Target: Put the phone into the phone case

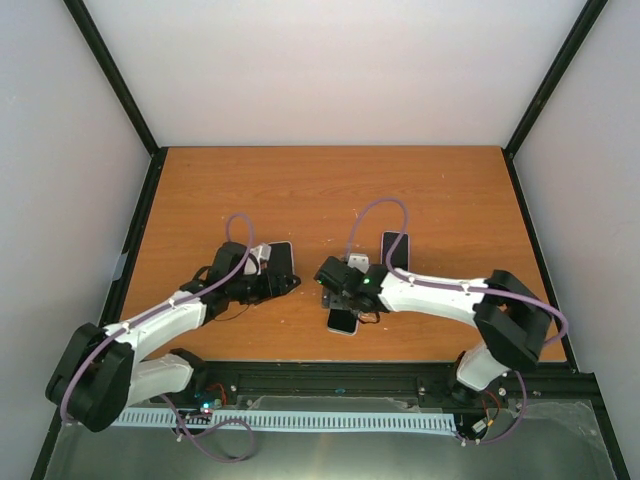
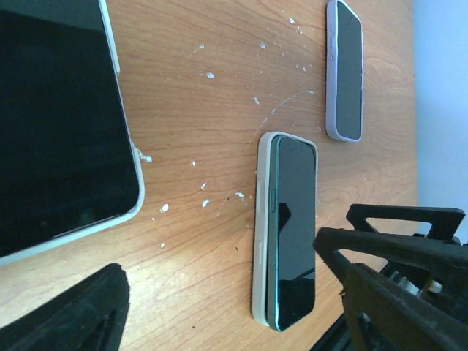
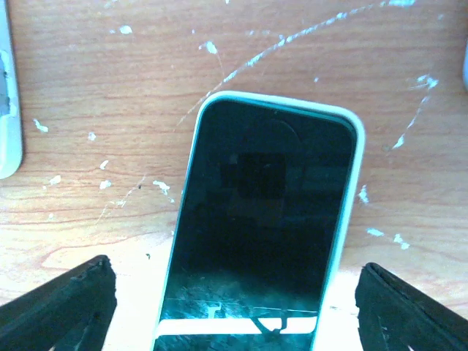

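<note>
A dark-screened phone (image 3: 267, 219) with a teal edge lies face up in a white phone case (image 3: 352, 139) on the wooden table. In the left wrist view the phone (image 2: 296, 219) sits on the case (image 2: 258, 241) with its teal side showing above the case's wall. My right gripper (image 3: 238, 300) is open low over it, one finger on each side and neither touching it. From above, the right gripper (image 1: 336, 288) covers most of this phone (image 1: 343, 322). My left gripper (image 1: 284, 283) stands open just to the left, holding nothing.
Another phone in a white case (image 1: 279, 256) (image 2: 58, 117) lies beside the left gripper. A third phone in a lilac case (image 1: 395, 248) (image 2: 345, 69) lies further right. White flecks dot the table (image 1: 330, 190). Black frame posts stand at the corners.
</note>
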Controlling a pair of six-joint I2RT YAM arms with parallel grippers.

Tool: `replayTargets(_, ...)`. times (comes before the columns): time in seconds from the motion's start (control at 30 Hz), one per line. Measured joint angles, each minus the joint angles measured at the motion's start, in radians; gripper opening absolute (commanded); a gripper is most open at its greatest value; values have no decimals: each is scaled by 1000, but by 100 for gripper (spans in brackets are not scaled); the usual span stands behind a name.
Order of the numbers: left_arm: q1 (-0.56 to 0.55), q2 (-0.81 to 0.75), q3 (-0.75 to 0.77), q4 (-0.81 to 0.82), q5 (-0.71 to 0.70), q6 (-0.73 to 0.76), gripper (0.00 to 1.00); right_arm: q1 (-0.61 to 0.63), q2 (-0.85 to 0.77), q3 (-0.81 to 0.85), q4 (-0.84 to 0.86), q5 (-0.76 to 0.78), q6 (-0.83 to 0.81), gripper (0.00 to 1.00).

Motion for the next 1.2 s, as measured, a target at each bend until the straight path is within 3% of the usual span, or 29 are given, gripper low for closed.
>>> replayTargets(0.27, -48, 105, 20, 38, 47, 10, 62, -64, -193, -202, 138, -60, -71, 63)
replayTargets(0.47, -147, 186, 38, 76, 57, -14, 50, -105, -334, -362, 243, -137, -87, 53)
replayTargets(0.63, -187, 278, 59, 101, 64, -36, 46, -170, -369, -463, 351, -219, -90, 44)
replayTargets(0.93, -249, 333, 76, 148, 78, -87, 42, -179, -379, -568, 482, -325, -66, 35)
replayTargets(1.2, -308, 396, 77, 172, 90, -127, 28, -179, -385, -634, 612, -383, -18, 30)
